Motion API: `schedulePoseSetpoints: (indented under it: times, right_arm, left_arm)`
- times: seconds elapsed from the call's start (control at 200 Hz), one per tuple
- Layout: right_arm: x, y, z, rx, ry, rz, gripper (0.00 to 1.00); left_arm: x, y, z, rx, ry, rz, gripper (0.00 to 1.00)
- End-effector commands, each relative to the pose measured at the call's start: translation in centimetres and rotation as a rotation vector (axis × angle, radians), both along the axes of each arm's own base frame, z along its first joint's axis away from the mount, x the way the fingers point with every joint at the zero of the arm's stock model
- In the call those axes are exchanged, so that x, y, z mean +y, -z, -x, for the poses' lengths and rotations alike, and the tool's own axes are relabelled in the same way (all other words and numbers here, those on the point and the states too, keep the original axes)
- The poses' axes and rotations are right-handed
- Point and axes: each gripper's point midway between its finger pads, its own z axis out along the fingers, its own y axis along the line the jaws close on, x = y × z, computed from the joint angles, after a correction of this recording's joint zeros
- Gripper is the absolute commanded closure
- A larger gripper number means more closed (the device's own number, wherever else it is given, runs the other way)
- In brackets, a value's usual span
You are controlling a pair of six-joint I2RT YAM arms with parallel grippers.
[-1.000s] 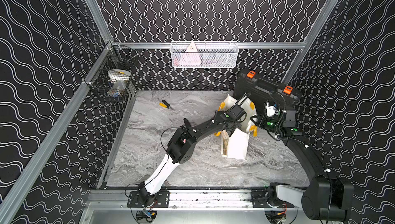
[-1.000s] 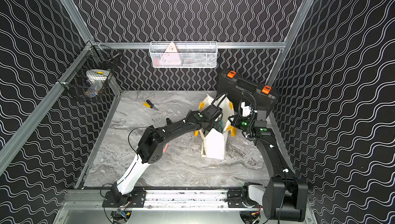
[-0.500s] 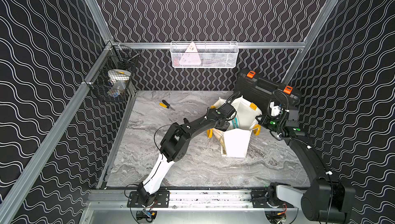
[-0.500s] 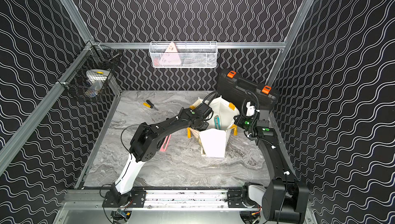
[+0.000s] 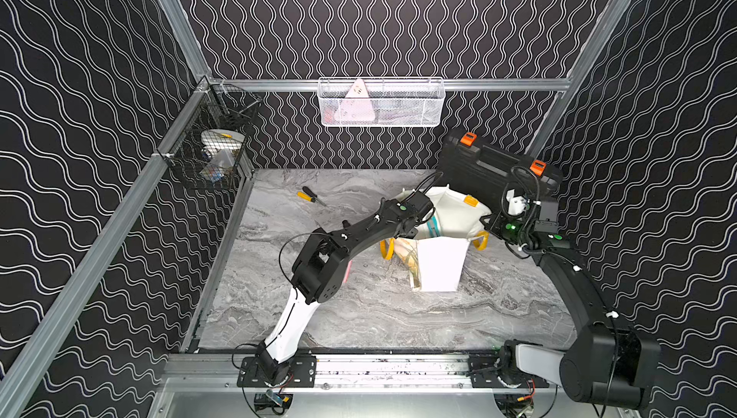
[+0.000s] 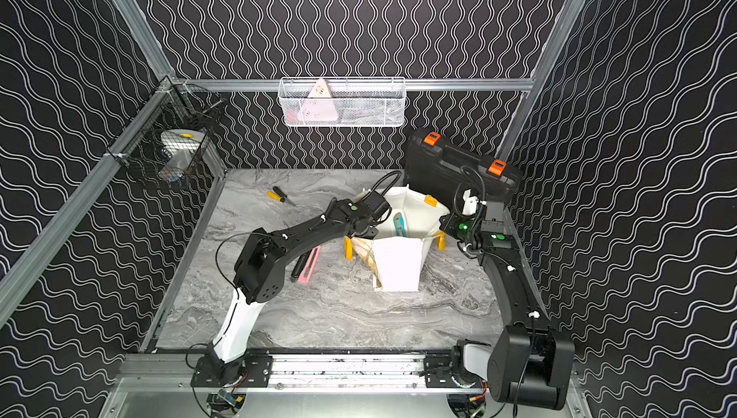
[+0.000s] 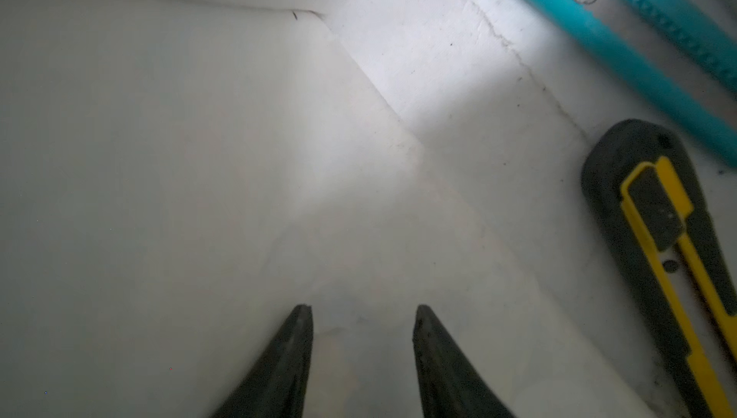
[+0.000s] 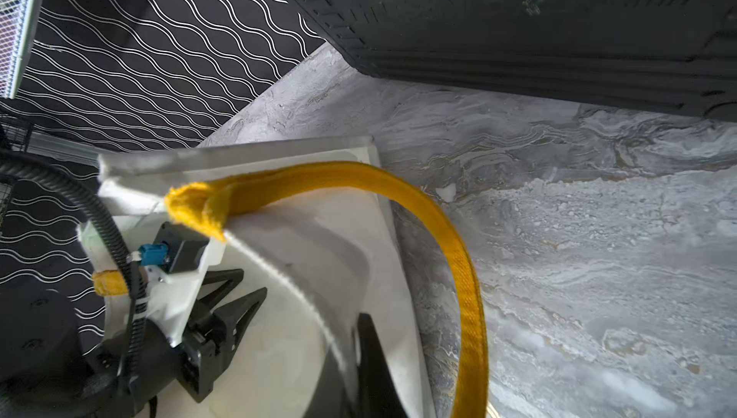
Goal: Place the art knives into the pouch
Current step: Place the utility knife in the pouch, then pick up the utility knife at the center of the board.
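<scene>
The pouch (image 5: pixel 438 268) (image 6: pixel 399 264), a white cloth bag with yellow handles, stands right of the table's middle with its mouth held wide. A teal art knife (image 5: pixel 432 225) (image 6: pixel 400 225) (image 7: pixel 622 37) lies inside it beside a black-and-yellow knife (image 7: pixel 670 260). My left gripper (image 7: pixel 361 310) (image 8: pixel 253 281) is inside the pouch mouth, open, with nothing between its fingers. My right gripper (image 8: pixel 351 328) (image 5: pixel 484 222) is shut on the pouch's right rim, with the cloth pinched between its fingers. A yellow handle (image 8: pixel 458 256) loops past it.
A black hard case (image 5: pixel 478 164) with orange latches stands behind the pouch. A pink knife (image 6: pixel 310 263) and a dark tool (image 6: pixel 299 266) lie under my left arm. A yellow screwdriver (image 5: pixel 309 195) lies at the back. A white wire basket (image 5: pixel 381 103) and a black one (image 5: pixel 211 156) hang on the walls.
The pouch mouth has spread wide as my right gripper pulled its rim rightward. My left gripper drew back slightly to the left and opened a little. The teal knife now shows inside.
</scene>
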Motion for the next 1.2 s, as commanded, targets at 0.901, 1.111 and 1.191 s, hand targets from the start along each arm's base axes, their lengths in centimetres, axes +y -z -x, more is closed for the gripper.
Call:
schedulePoseSetpoints:
  times: [0.901,1.111,1.191]
  right_arm:
    - [0.1,-0.8,-0.7,-0.043,-0.020,0.000,1.00]
    - [0.8,-0.3,-0.8,-0.038,-0.050,-0.025,1.00]
    - [1.0,-0.2,-0.8,-0.035,-0.055,-0.028,1.00]
  left_arm:
    - [-3.9,-9.6,3.1,0.015,0.187,0.347,0.33]
    - [-4.9,-15.6,4.3,-0.063,0.221,0.528,0.33]
    - [-3.8,-17.8,4.2,-0.120,0.193,0.540,0.32]
